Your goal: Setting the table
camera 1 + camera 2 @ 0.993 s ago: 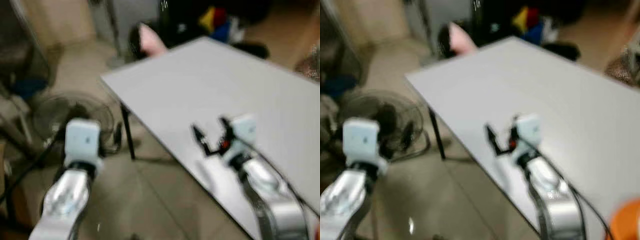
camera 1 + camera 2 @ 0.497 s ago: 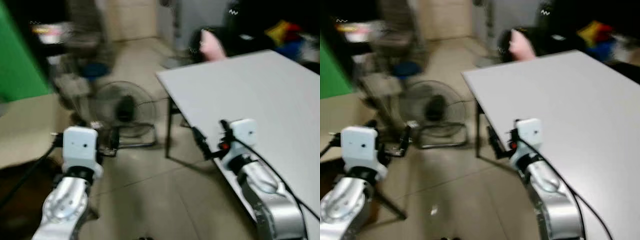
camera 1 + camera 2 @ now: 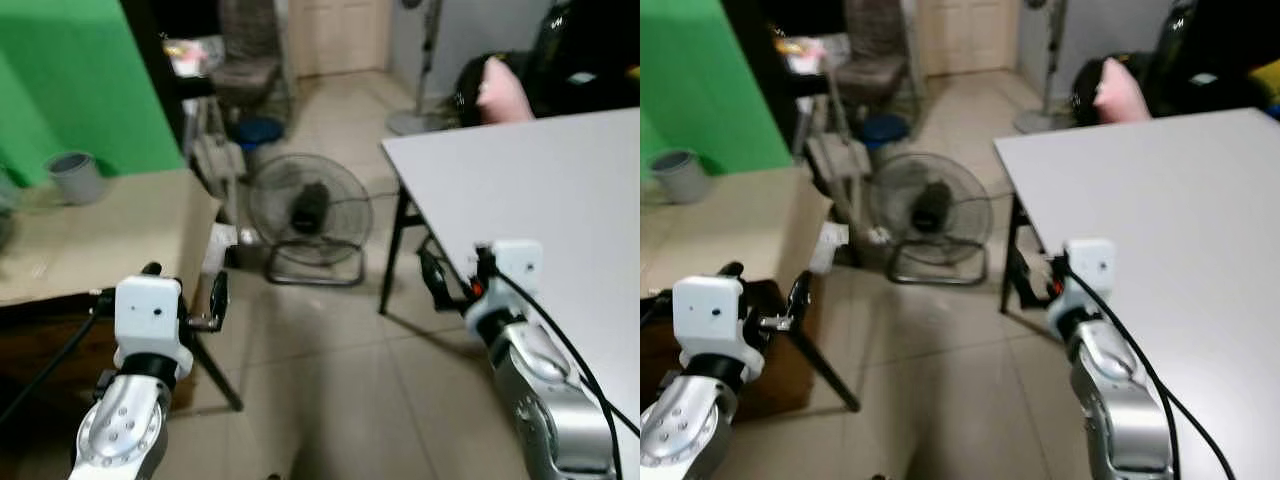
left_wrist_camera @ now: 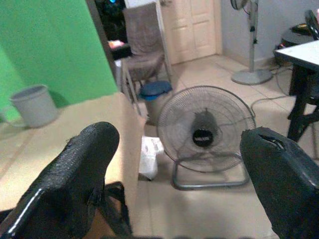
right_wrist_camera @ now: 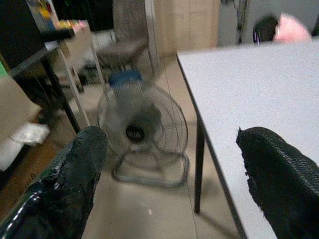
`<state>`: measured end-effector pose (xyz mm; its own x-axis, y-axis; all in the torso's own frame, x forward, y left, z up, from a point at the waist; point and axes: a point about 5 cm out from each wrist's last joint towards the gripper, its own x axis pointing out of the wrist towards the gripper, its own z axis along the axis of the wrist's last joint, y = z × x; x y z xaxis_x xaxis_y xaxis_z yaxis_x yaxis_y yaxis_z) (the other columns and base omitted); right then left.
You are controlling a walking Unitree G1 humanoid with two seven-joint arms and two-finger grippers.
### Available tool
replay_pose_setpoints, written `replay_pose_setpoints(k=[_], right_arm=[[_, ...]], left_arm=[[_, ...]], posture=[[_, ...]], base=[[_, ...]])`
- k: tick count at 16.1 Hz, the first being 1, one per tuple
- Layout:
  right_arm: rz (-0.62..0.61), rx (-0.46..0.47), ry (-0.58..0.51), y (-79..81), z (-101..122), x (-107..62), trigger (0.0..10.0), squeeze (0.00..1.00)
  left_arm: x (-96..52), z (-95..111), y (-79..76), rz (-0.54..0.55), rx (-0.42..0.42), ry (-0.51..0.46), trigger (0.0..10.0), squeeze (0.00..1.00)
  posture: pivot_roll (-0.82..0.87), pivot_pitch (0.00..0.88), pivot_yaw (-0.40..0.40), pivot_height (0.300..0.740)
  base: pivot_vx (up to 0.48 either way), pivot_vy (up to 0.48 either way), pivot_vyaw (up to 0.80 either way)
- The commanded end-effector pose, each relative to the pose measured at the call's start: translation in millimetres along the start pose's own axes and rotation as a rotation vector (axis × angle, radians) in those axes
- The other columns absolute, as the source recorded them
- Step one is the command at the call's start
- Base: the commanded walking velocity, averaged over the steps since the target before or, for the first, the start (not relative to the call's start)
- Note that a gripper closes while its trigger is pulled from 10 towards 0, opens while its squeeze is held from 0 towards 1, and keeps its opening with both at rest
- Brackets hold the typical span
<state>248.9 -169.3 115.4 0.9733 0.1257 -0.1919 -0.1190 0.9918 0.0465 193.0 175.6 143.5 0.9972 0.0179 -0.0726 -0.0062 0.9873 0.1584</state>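
The biggest thing here is the grey table point(image 3: 540, 180), its top bare where I can see it, reaching away on the robot's right with its near corner pointing toward the middle of the room; nothing to be laid out sits on it yet, so I judge the setting has not begun. Next in size is the green panel point(image 3: 70, 80) on the left, and below it a tan countertop point(image 3: 90, 225) carrying a grey mug point(image 3: 75, 175), the only vessel I can make out. Between counter and table lies open tiled floor point(image 3: 330, 400), but a floor fan point(image 3: 305, 210) stands in that gap and its base sits near the table leg point(image 3: 392, 255), something to steer around. Further back are a draped chair point(image 3: 875, 40) and a pedestal fan point(image 4: 249, 35). The left gripper point(image 4: 182, 169) hangs forward at the counter's edge, fingers spread wide and empty; the right gripper point(image 5: 169, 169) hovers just off the table's near edge, likewise wide apart, holding nothing, presumably kept ready while walking.
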Motion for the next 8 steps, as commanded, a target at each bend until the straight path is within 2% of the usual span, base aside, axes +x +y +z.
replay_pose_setpoints(k=[1, 8], right_arm=[[0.017, 0.008, 0.004, 6.6, -0.7, 2.0, 10.0, 0.0], [-0.015, 0.0, 0.014, 8.5, -2.5, 4.7, 10.0, 0.0]], left_arm=[[2.1, 1.7, 0.6, 0.003, 0.012, -0.011, 10.0, 0.0], [2.9, 0.8, -1.6, -0.009, 0.013, -0.01, 10.0, 0.0]], posture=[[-0.06, 0.009, 0.046, 0.74], [-0.06, 0.011, 0.047, 0.74]], base=[[0.0, 0.285, 0.0], [0.0, 0.289, 0.0]])
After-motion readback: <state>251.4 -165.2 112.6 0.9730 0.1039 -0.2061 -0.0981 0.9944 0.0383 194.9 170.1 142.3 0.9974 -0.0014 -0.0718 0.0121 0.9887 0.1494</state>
